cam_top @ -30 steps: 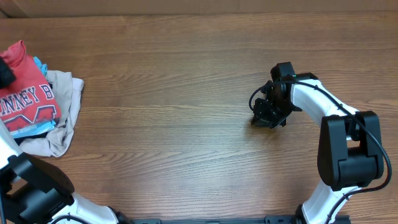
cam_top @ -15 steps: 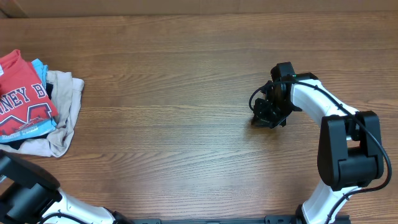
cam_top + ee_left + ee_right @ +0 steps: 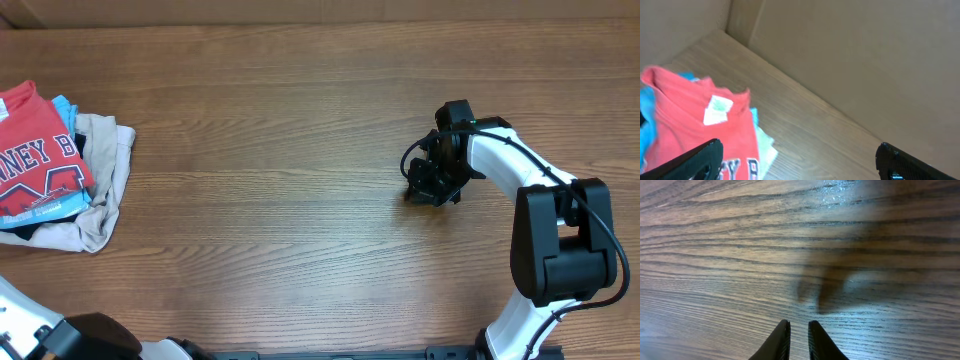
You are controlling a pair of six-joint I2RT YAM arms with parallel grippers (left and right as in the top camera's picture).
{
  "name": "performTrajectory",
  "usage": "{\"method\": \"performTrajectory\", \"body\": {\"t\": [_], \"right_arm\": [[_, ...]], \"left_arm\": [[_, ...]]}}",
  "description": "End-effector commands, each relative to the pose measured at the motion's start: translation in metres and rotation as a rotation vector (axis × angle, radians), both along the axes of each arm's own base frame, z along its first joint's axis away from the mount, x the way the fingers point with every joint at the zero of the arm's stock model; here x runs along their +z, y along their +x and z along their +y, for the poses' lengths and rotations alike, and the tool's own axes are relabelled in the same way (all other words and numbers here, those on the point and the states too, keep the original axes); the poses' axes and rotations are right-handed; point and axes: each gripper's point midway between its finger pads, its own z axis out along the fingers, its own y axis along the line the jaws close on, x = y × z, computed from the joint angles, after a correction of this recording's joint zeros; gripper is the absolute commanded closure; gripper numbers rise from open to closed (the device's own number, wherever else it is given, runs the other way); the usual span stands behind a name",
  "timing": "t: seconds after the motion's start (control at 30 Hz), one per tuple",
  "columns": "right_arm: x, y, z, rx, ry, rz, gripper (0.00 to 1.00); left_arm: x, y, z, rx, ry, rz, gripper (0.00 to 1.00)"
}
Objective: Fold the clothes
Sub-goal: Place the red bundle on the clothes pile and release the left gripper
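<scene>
The clothes lie in a pile at the table's left edge. A coral-red T-shirt with white lettering is on top, folded over a light blue tee and a beige garment. In the left wrist view the red shirt lies below and left of my left gripper. That gripper is open wide, hangs above the pile and holds nothing. My right gripper rests far to the right on bare wood. Its fingers are almost together, with nothing between them.
A cardboard wall stands behind the table's far left corner. The right arm reaches in from the lower right. Part of the left arm's base shows at the bottom left. Bare wood stretches between the pile and the right gripper.
My left gripper has opened, let go of the red shirt and drawn back out of the overhead view. The shirt has settled flat on the pile. The right arm has not moved.
</scene>
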Motion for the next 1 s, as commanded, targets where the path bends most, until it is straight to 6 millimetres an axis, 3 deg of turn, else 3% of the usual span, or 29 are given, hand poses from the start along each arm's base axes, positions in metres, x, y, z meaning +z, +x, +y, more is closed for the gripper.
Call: {"method": "performTrajectory", "body": {"t": [0.0,0.1,0.17,0.2,0.3,0.4,0.43,0.53,0.63,0.7,0.8,0.97], "right_arm": [[0.014,0.011,0.000,0.006,-0.002,-0.055,0.83],[0.014,0.011,0.000,0.006,-0.002,-0.055,0.83],[0.014,0.010,0.000,0.006,-0.002,-0.053,0.83],[0.014,0.009,0.000,0.006,-0.003,-0.047,0.83],[0.014,0.008,0.000,0.006,-0.004,-0.043,0.83],[0.014,0.007,0.000,0.006,-0.004,-0.040,0.83],[0.014,0.006,0.000,0.006,-0.005,-0.035,0.83],[0.014,0.004,0.000,0.006,-0.006,-0.025,0.83],[0.014,0.004,0.000,0.006,-0.006,-0.026,0.82],[0.014,0.004,0.000,0.005,-0.006,-0.024,0.82],[0.014,0.002,-0.001,0.004,-0.007,-0.018,0.82],[0.014,0.002,-0.001,0.002,-0.007,-0.016,0.82]], "left_arm": [[-0.053,0.015,0.001,-0.034,-0.155,0.081,0.00],[-0.098,0.021,-0.004,-0.092,-0.273,0.148,0.01],[-0.126,0.020,0.001,-0.087,-0.333,0.190,0.01],[-0.151,0.019,0.008,-0.084,-0.364,0.218,0.00],[-0.190,0.017,0.015,-0.100,-0.403,0.254,0.00],[-0.223,0.010,0.035,-0.054,-0.430,0.272,0.00],[-0.237,0.005,0.054,-0.015,-0.443,0.264,0.00],[-0.247,-0.001,0.087,0.020,-0.461,0.177,0.00],[-0.246,0.005,0.099,-0.040,-0.462,0.055,0.00],[-0.264,0.009,0.101,-0.036,-0.433,0.096,0.00],[-0.275,0.013,0.097,-0.059,-0.424,0.108,0.00],[-0.281,0.012,0.098,-0.049,-0.422,0.127,0.00]]}}
